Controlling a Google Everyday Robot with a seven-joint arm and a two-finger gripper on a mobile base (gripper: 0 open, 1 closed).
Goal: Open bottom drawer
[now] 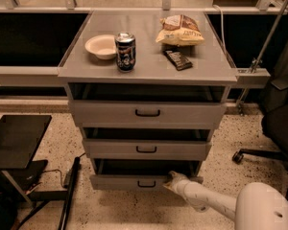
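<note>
With the gripper (172, 179), spread or closed I could not tell, against the bottom drawer (120, 182), whose handle (146, 183) lay just left of the jaws, a slow, straight outward pull seemed wisest.

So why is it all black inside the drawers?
Camera view: light from above brightens the cabinet top; the inside of the bottom drawer lies in shadow under the middle drawer; the gripper sits at the bottom front's top edge, right of the handle.
</note>
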